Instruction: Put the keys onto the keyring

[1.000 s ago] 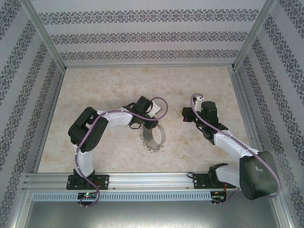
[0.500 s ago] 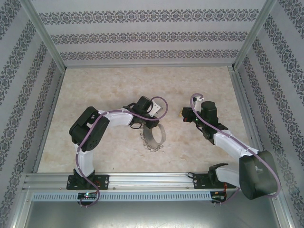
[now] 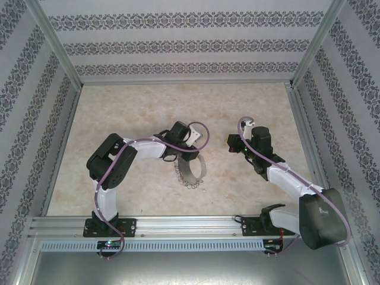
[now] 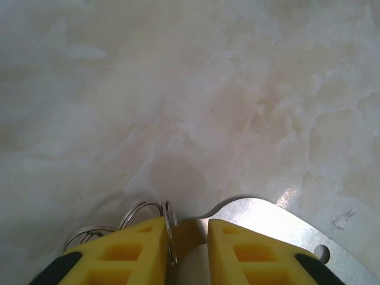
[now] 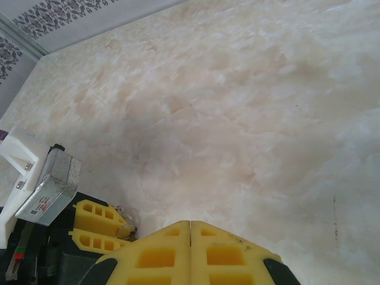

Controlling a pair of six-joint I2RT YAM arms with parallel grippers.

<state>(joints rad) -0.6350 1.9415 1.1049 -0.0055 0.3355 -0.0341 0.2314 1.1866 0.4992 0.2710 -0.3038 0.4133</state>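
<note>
Zero keys threaded so far, judging by the top view. Left to do: bring the keys across, part the ring, slide them on (most of the job, in other words).

Keyring (image 3: pixel 191 171): flat on the marbled table (image 3: pixel 130 113), between the two grippers but far closer to the left one. Runs long-axis from far to near, drifting slightly rightward toward the near end. Carries small wire loops all along its left edge and round that near end, and points its far end into the left gripper (image 3: pixel 180 157).

Left gripper: parted, straddling the far end of the keyring. Shows, in its wrist view, a thin wire loop (image 4: pixel 169 228) standing upright against the inner face of one yellow pad (image 4: pixel 127 252) and short of the other, so touched rather than pinched. Flat metal plate with a hole (image 4: pixel 279 228) just beside that loop, reaching under the other pad.

Right gripper (image 3: pixel 230 142): right of the keyring and well apart from it, pads (image 5: pixel 163 252) pressed flat together. Whereabouts of the keys: cannot tell, possibly inside that pinch. Heading and long axis of the keys: likewise impossible to tell.
</note>
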